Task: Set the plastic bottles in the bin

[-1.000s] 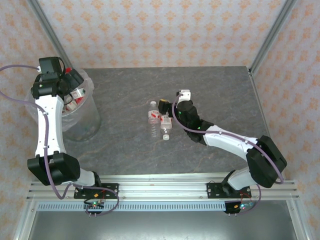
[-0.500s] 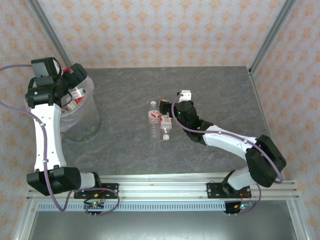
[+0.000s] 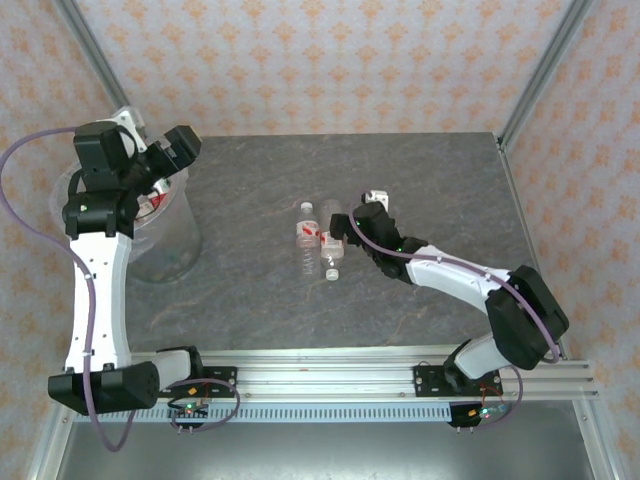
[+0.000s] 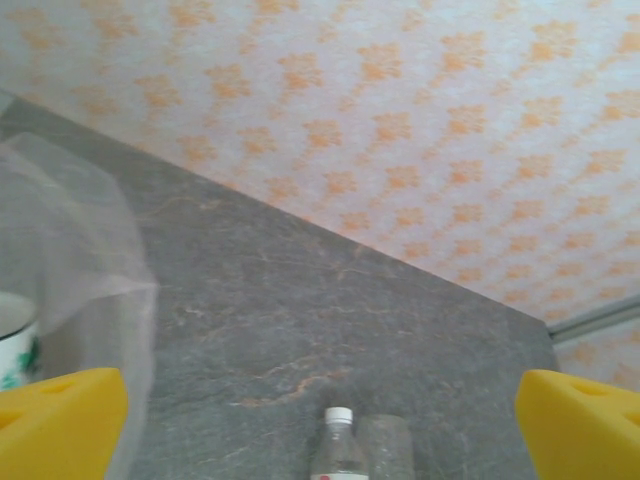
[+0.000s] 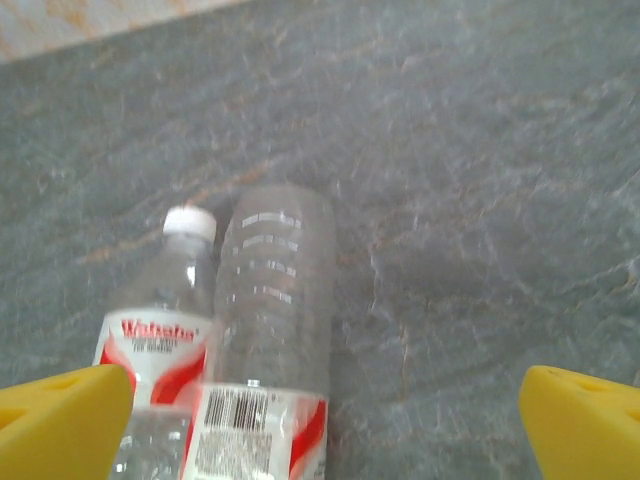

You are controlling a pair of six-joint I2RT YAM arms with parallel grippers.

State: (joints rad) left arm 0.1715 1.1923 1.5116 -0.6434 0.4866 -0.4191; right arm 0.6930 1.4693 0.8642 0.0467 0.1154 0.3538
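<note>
I am noting several bottles (image 3: 150,197) lying in the bin (image 3: 178,250), with two plastic bottles (image 3: 307,240) remaining on the table (image 3: 430,180). Left gripper (image 3: 172,152) is hanging spread and empty above the bin. Right gripper (image 3: 338,225) is hovering spread beside the pair.

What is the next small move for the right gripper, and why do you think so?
Probably lower the right gripper around the barcode-labelled bottle and then close. Its jaws are wide open and hold nothing, and this bottle lies flat on the table nearest their middle, beside the white-capped bottle.
</note>
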